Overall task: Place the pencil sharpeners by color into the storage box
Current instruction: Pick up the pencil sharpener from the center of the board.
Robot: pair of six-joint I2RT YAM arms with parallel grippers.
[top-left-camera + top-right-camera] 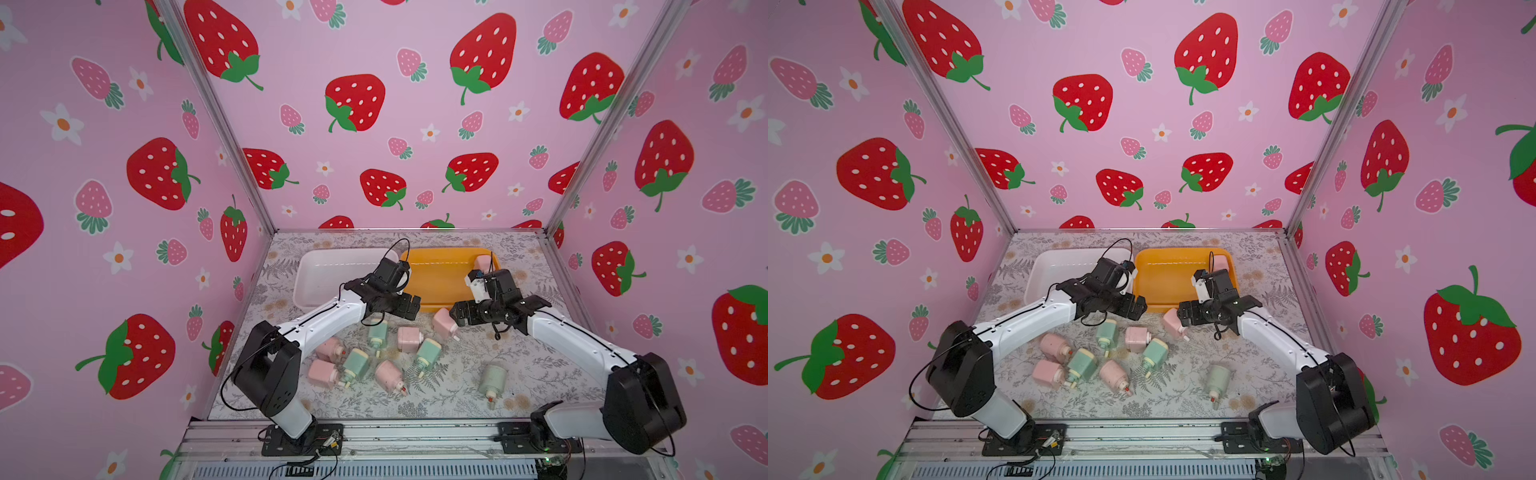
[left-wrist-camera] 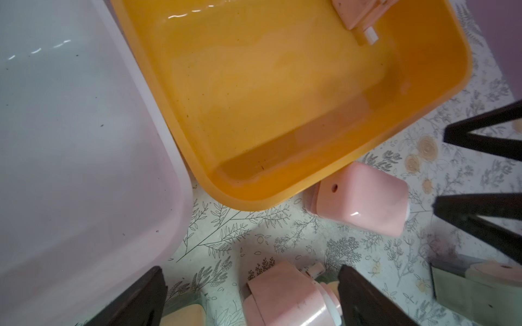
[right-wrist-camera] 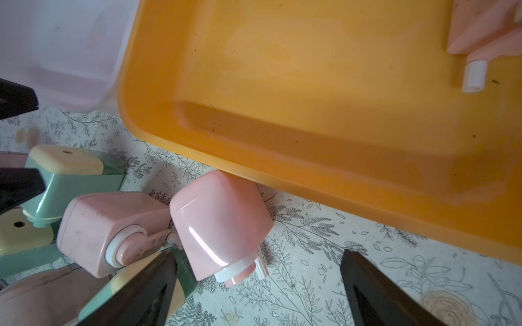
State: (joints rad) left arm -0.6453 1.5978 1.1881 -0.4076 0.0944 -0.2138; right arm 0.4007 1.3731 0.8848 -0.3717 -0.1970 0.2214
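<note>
Sharpeners lie mostly loose on the floral surface [image 1: 457, 399], five pink and four green. One boxed pink sharpener [image 1: 483, 262] sits in a far corner of the orange box [image 1: 436, 282], which stands beside the white box [image 1: 324, 274]. The right gripper [image 3: 257, 252] hangs spread over a loose pink sharpener [image 3: 220, 225] tucked against the orange box's near rim, gripping nothing. The left gripper [image 1: 410, 307] is likewise spread and empty.

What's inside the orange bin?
One pink sharpener, in the orange bin's far corner. Nothing else shows; the left arm and right arm cover its near edge in both top views.
</note>
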